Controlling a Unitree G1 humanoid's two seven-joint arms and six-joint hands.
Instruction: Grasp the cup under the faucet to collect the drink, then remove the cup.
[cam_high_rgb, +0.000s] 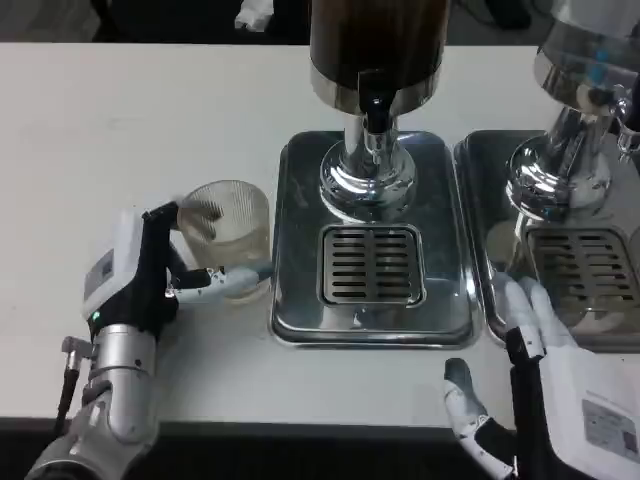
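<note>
A single head view looks steeply down from the robot's own head or chest onto the flat white table (120, 110), facing forward across it toward the dark far edge. The camera sits close: the robot's left hand (150, 270), white-backed with black and white fingers, enters from the lower left corner, and its right hand (540, 380) from the lower right, both cut by the bottom of the frame. The shiny rectangular steel drip tray (300, 240) lies near the centre, and the dark cylindrical drink dispenser (378, 45) above it is cropped by the top edge. A second steel drip tray (480, 230) is cut off at the right edge.
</note>
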